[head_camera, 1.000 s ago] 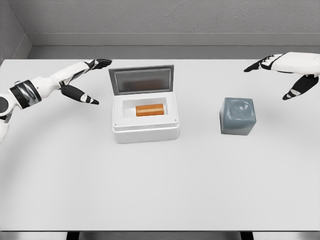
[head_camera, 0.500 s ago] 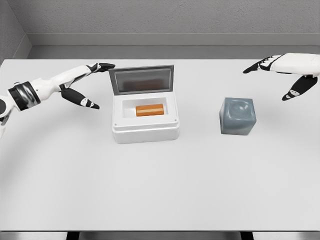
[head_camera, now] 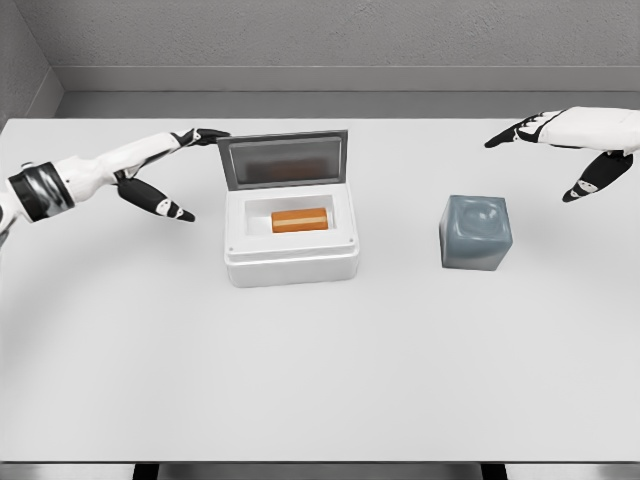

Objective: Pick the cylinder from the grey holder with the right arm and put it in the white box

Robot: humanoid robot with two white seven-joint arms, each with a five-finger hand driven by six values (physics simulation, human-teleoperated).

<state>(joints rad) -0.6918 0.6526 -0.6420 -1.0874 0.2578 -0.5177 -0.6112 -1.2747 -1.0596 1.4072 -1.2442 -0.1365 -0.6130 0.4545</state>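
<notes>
So the orange cylinder (head_camera: pixel 300 220) is lying flat inside the white box (head_camera: pixel 291 258), long axis running left to right, parallel to the table's (head_camera: pixel 320 370) far edge. The box sits left of the table's middle with its lid (head_camera: pixel 284 159) propped up at the back. The grey holder (head_camera: pixel 475 232) is over toward the right side, well apart from the box, just a dimple showing on top.

Right hand (head_camera: pixel 570 140) hovers near the far right corner, above and beyond the holder, fingers spread wide, holding nothing. Left hand (head_camera: pixel 165 170) is open too, fingers stretched out, holding nothing. Its top fingertip looks right at the lid's left corner; can't tell if it's touching.
</notes>
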